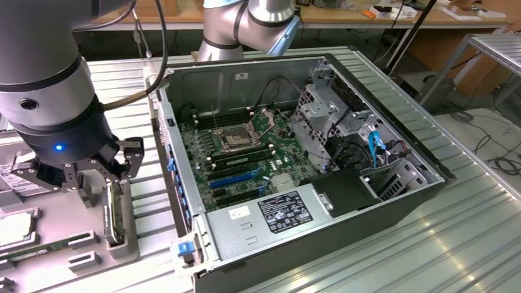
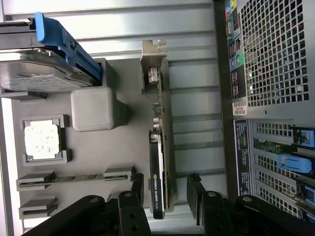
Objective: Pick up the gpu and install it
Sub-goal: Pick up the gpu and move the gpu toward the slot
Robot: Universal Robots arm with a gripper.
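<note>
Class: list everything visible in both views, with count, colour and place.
gpu: one, black, upright in the grey tray, between the fingers.
hard drive: one, silver with blue bracket, in the tray.
processor chip: one, silver, in a tray pocket.
memory stick: one, green, in a tray slot.
case: one, black, open, beside the tray.
motherboard: one, green, inside the case.
power supply: one, silver, inside the case.
table: one, silver, ribbed, under everything.
arm: two, grey, one above the tray, one behind the case.
gripper: one, black, fingers open, straddling the gpu.
</note>
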